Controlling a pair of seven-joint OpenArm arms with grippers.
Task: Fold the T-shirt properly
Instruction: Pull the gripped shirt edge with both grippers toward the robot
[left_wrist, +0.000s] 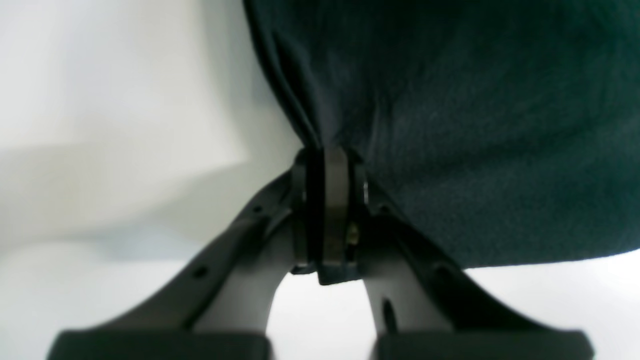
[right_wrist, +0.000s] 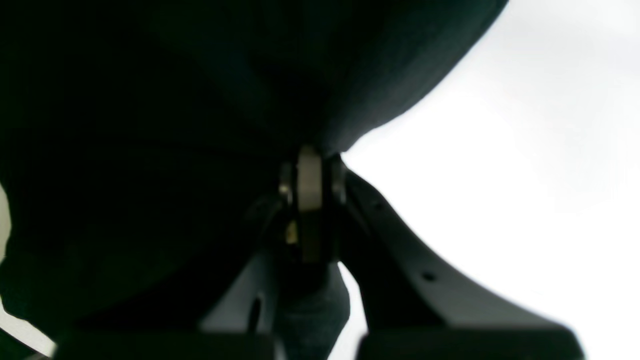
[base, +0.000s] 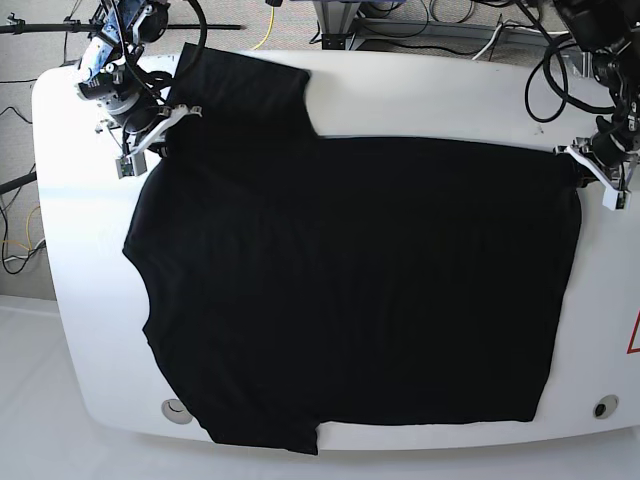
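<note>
The black T-shirt is spread out over the white table, its far side held up by both my grippers, one sleeve toward the far left corner and the other at the near edge. My right gripper is at the far left, shut on the shirt's edge by the upper sleeve. Its wrist view shows the jaws pressed together on dark fabric. My left gripper is at the far right, shut on the shirt's far hem corner. In its wrist view the fingertips pinch a gathered fold of the cloth.
Cables and stand legs lie on the floor beyond the table's far edge. Two round fittings sit near the table's front corners. A red mark shows at the right edge. Bare white tabletop lies beside the left gripper.
</note>
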